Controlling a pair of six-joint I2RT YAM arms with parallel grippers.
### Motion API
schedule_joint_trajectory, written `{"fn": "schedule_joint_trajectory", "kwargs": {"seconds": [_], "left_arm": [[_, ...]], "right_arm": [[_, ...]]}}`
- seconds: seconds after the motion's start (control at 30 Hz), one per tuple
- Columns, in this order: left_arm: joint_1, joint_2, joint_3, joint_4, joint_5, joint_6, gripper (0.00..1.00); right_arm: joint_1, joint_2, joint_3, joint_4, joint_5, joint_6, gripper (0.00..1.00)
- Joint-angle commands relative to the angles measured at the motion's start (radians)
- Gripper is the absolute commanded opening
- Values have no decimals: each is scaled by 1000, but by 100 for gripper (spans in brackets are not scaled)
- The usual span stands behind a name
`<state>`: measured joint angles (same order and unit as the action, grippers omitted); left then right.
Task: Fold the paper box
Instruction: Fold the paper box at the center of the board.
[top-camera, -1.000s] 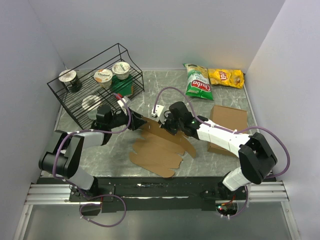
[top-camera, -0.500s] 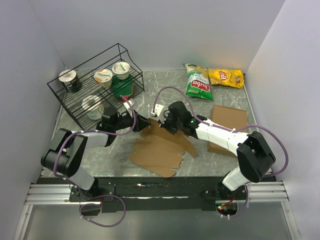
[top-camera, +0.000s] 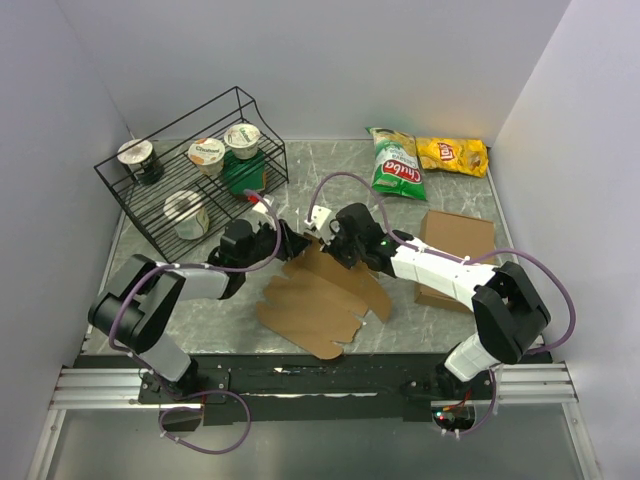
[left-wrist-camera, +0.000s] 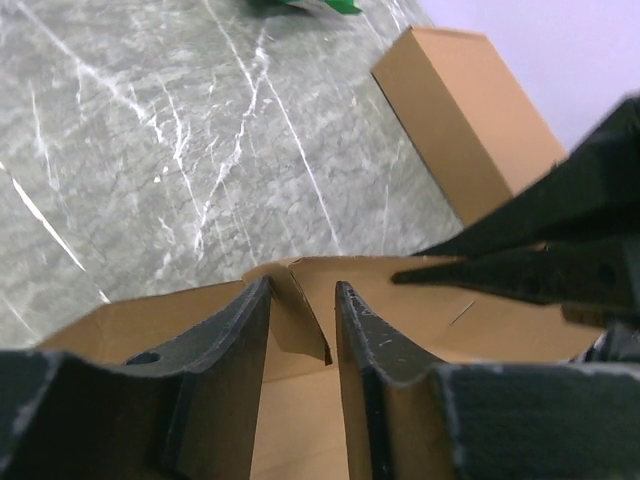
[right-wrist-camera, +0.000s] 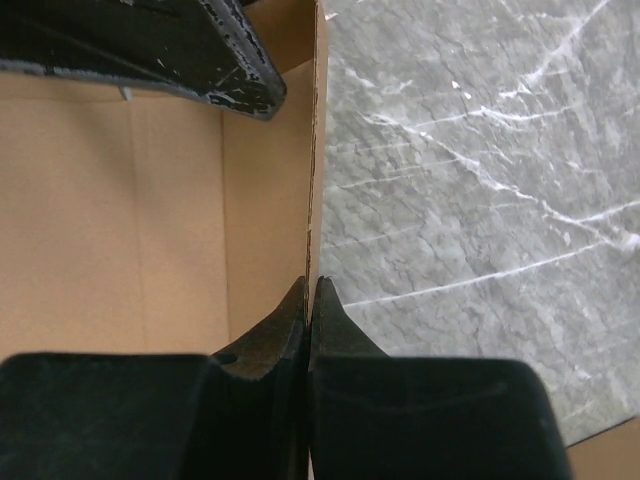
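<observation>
Fingers (right-wrist-camera: 262, 340) of my right gripper (right-wrist-camera: 308, 288) are pinching shut on an upturned edge of the paper box (top-camera: 312, 300), which is lying mostly flat on the marbled table (top-camera: 330, 165) in front of both arms. I am holding the left gripper (left-wrist-camera: 300, 292) just opposite, its fingers (left-wrist-camera: 238, 325) standing slightly apart around a small raised flap. A plain cardboard slab (top-camera: 458, 240) is resting to the right.
</observation>
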<state>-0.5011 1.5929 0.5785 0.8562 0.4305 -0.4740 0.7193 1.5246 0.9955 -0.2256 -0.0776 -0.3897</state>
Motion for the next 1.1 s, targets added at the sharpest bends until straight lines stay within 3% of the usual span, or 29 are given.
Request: {"fn": "schedule_joint_trajectory", "kwargs": {"seconds": [0.0,0.07,0.17,0.2,0.4,0.5,0.67,0.83,1.07], "left_arm": [[-51,-5,21,17,-27,-178,40],[-47,-23,20,-12,-59,-164,45],[-8,-77,9,-63,-49,-155,63],[7,-109,-9,-66,-42,-155,74],[142,-267,-94,-129,13,-71,95],[182,-326,-109,-212,-40,-18,99],[269,-337,-124,-220,-87,-6,97],[338,-222,-60,-180,-64,-60,99],[369,-5,76,-155,-20,-120,93]], "right_arm": [[9,8,8,72,-8,8,0],[8,-1,5,75,-13,6,0],[6,-15,-12,86,-11,-6,0],[8,-18,-18,88,-11,-11,0],[6,-26,-26,88,-11,-51,0],[8,-32,-24,86,-24,-63,0],[6,-38,-26,88,-36,-69,0],[6,-43,-28,88,-50,-63,0],[9,-40,-26,85,-48,-58,0]]}}
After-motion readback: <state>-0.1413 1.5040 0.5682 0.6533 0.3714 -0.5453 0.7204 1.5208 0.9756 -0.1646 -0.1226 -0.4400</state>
